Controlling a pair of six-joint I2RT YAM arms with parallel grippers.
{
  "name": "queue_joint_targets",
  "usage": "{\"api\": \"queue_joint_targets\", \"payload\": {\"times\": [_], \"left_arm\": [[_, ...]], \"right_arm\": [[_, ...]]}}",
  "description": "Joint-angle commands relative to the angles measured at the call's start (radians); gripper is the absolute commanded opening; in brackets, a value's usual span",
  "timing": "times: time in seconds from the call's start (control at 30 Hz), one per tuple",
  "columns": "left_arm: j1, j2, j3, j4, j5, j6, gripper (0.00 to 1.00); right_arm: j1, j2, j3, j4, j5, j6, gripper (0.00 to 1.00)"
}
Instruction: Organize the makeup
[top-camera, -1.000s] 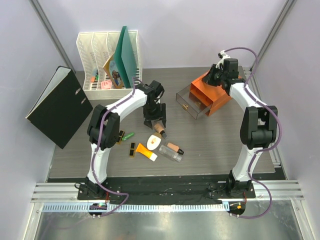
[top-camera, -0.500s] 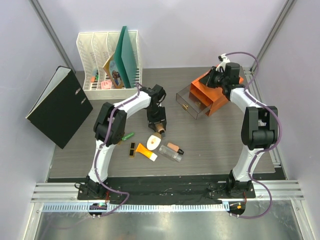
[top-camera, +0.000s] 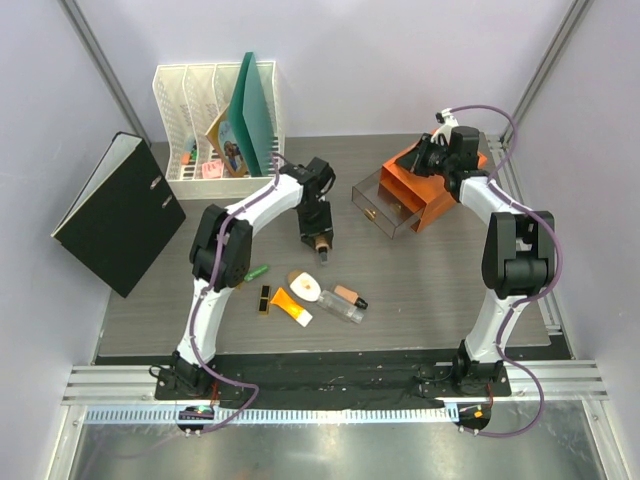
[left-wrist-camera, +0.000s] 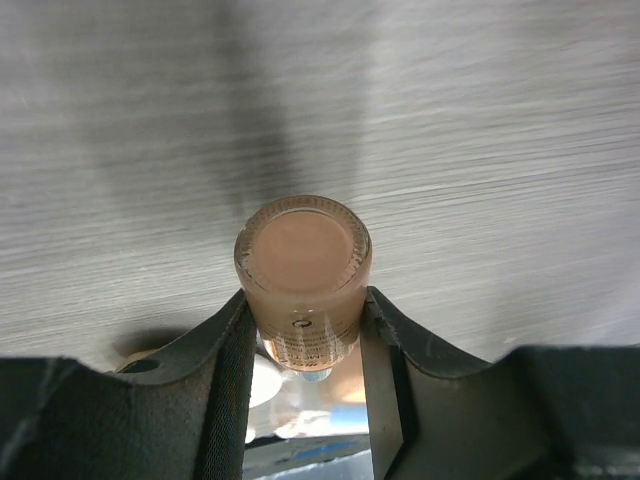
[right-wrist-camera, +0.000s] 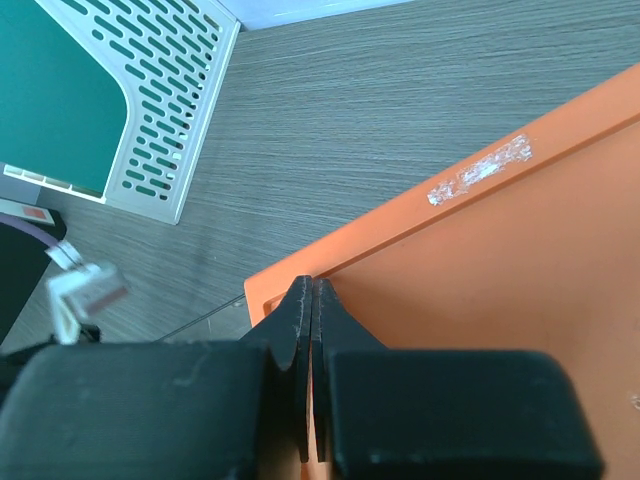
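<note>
Peach bottle (left-wrist-camera: 303, 262), clamped by the left gripper (left-wrist-camera: 305, 305) over mid-counter, looks held near one end only, so it could swivel or slip; right gripper (right-wrist-camera: 313, 300) sits closed, empty, against the far-right corner box (right-wrist-camera: 480, 260).

Pale lilac walls (top-camera: 400, 60), grey wood-grain table (top-camera: 430, 290), metal corner posts (top-camera: 97, 60), aluminium rail (top-camera: 570, 382) at near edge
</note>
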Motion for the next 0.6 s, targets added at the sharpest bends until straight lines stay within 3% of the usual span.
{"api": "queue_joint_targets", "payload": {"times": [0.0, 0.17, 0.43, 0.57], "left_arm": [[0.001, -0.099, 0.14, 0.005, -0.039, 0.019, 0.0], [0.002, -0.113, 0.329, 0.035, 0.028, 0.012, 0.0], [0.001, -0.119, 0.344, 0.449, 0.286, -0.144, 0.0], [-0.006, -0.033, 0.416, 0.514, 0.344, -0.209, 0.02]], "right_arm": [[0.008, 0.136, -0.11, -0.385, 0.066, -0.045, 0.01], [0.008, 0.133, -0.116, -0.387, 0.07, -0.045, 0.01], [0.006, 0.144, -0.123, -0.384, 0.062, -0.042, 0.01], [0.006, 0.15, -0.12, -0.384, 0.06, -0.042, 0.01]]}}
